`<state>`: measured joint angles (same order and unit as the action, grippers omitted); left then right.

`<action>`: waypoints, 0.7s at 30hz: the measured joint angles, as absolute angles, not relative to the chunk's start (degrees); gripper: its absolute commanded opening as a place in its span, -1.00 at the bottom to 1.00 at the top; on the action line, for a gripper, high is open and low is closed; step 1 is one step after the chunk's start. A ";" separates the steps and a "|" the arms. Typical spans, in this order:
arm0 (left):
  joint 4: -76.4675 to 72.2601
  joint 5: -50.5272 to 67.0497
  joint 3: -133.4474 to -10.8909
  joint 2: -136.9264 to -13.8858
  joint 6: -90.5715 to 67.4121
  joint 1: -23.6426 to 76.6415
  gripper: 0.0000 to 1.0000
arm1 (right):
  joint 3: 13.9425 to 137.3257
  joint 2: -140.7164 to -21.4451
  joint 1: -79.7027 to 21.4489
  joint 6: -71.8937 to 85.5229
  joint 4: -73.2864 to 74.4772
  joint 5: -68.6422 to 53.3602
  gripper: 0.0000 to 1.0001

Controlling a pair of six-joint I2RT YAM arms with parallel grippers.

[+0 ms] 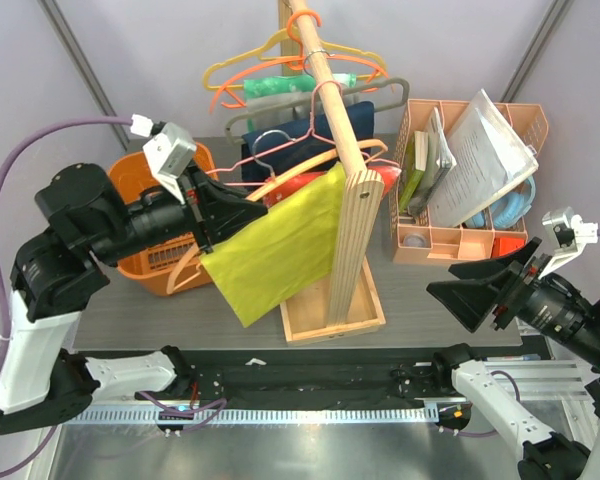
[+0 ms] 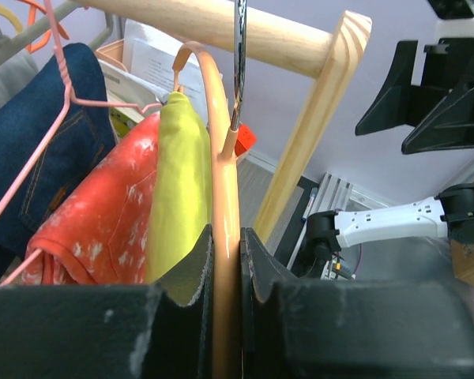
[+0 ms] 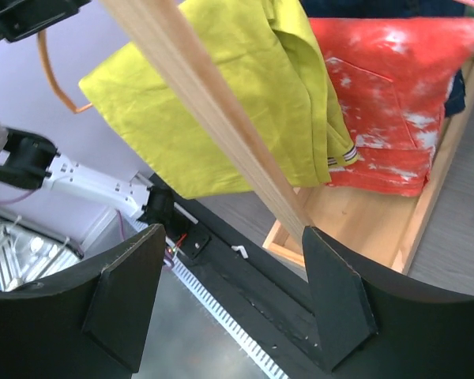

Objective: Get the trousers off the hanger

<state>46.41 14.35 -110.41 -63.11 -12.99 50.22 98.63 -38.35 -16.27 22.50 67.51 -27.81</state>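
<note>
The yellow-green trousers (image 1: 280, 245) hang over the peach plastic hanger (image 1: 183, 272), off the wooden rack, spread wide toward the left. My left gripper (image 1: 225, 215) is shut on the hanger's peach bar (image 2: 225, 237), with the trousers (image 2: 182, 181) to the right of and below the jaws. My right gripper (image 1: 472, 287) is open and empty to the right of the rack, apart from the cloth. In the right wrist view the trousers (image 3: 221, 103) hang behind the wooden post (image 3: 213, 126), above my open gripper (image 3: 235, 241).
A red white-patterned cloth (image 2: 103, 221), a navy garment (image 2: 31, 158) and a pink wire hanger (image 2: 63, 103) hang on the wooden rod (image 1: 330, 90) beside the trousers. An orange basket (image 1: 150, 262) stands left, a peach organizer (image 1: 420, 245) with papers right, the rack's wooden base (image 1: 330, 322) in front.
</note>
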 measured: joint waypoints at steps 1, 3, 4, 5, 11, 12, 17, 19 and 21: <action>46.83 14.24 -110.08 -62.28 -13.02 50.22 -1.00 | 99.44 -38.72 -16.27 21.89 67.70 -28.99 0.52; 47.86 13.93 -109.27 -60.62 -13.04 50.22 -1.00 | 100.73 -39.53 -16.27 20.73 67.70 -31.64 0.51; 48.40 13.87 -108.99 -59.81 -13.08 50.22 -1.00 | 101.01 -39.86 -16.29 20.47 67.66 -32.97 0.50; 49.01 13.69 -108.55 -58.94 -13.21 50.22 -1.00 | 101.16 -40.25 -16.27 20.32 67.57 -34.28 0.50; 52.42 12.69 -105.30 -53.25 -14.44 50.22 -1.00 | 106.00 -45.98 -16.16 21.32 66.06 -40.97 0.47; 52.84 12.43 -104.62 -52.40 -14.59 50.22 -1.00 | 107.18 -47.11 -15.99 21.67 65.39 -41.76 0.47; 54.74 11.53 -101.45 -48.97 -15.03 50.22 -1.00 | 116.77 -54.11 -12.84 26.87 59.55 -47.40 0.47; 55.18 11.20 -100.47 -47.90 -15.20 50.22 -1.00 | 120.95 -56.66 -10.39 30.04 55.75 -49.54 0.47; 55.24 10.87 -99.61 -47.27 -15.29 50.22 -1.00 | 125.36 -59.07 -7.33 34.24 51.31 -51.81 0.47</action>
<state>55.24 10.87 -99.61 -47.27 -15.29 50.22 125.36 -59.07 -7.33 34.24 51.31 -51.81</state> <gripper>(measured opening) 0.120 0.736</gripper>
